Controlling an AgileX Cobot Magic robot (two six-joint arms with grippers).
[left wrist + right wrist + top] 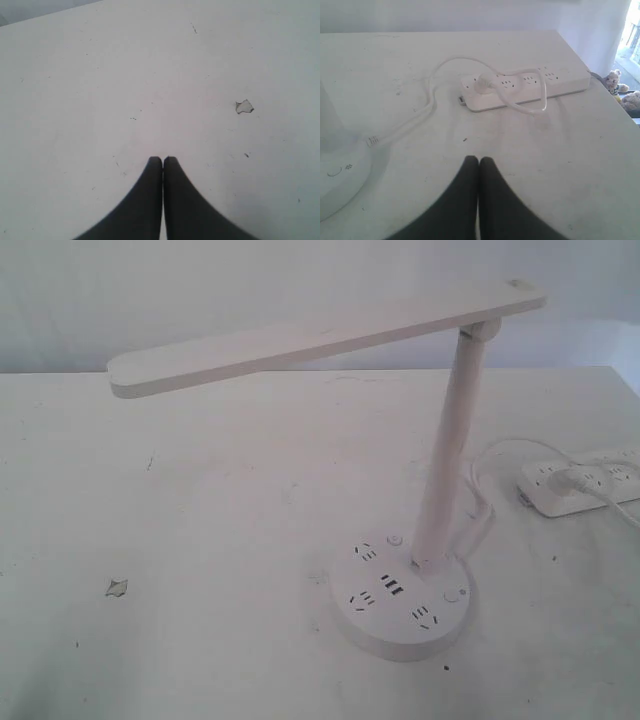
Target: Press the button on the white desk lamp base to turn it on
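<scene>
The white desk lamp stands right of centre in the exterior view, its long flat bar head (320, 335) reaching left from a slanted pole (450, 445). Its round base (400, 600) carries outlet slots, three dark USB ports (390, 588) and two small round buttons, one at the back (396, 538) and one at the right (455, 593). No gripper shows in the exterior view. My left gripper (162, 160) is shut over bare table. My right gripper (478, 160) is shut too, with the edge of the base (340, 175) off to one side of it.
A long white power strip (525, 87) lies beyond the right gripper, with a plug and white cable (427, 112) running to the lamp base; the strip also shows at far right (585, 480). A chipped patch (117, 587) marks the white tabletop, also under the left gripper (244, 106).
</scene>
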